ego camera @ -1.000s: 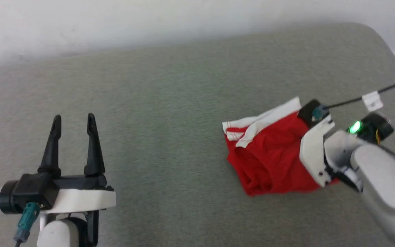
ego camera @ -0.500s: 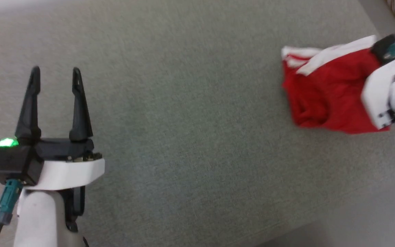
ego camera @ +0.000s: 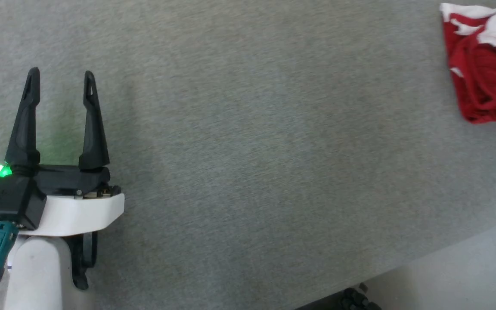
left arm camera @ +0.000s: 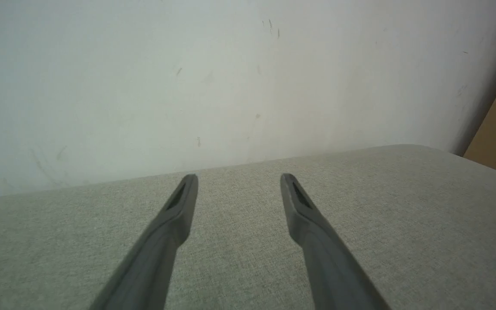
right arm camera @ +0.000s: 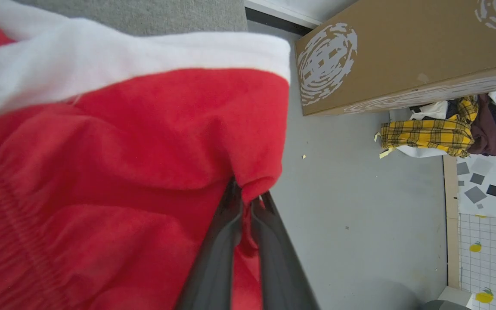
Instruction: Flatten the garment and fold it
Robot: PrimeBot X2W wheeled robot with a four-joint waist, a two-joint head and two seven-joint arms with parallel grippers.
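Observation:
The garment [ego camera: 487,77], bright red with white stripes, lies bunched at the far right of the grey padded surface [ego camera: 252,142], cut off by the head view's edge. In the right wrist view the garment [right arm camera: 123,172] spreads wide and close, and my right gripper [right arm camera: 248,199] is shut on a red fold at its edge, which hangs out past the surface's side over the floor. My left gripper [ego camera: 60,77] hovers open over bare surface at the left, far from the garment. Its two dark fingers [left arm camera: 175,215] stand well apart with nothing between them.
A pale wall [left arm camera: 230,77] rises behind the surface. Beside the surface, a brown cardboard box [right arm camera: 403,51] and a heap of clothes with a yellow plaid piece [right arm camera: 429,133] lie on the grey floor [right arm camera: 360,206]. The surface's near right edge [ego camera: 424,262] drops to the floor.
The head camera has swung left and down, so the garment slid to the picture's top right and the right arm left the frame. The left gripper stays open.

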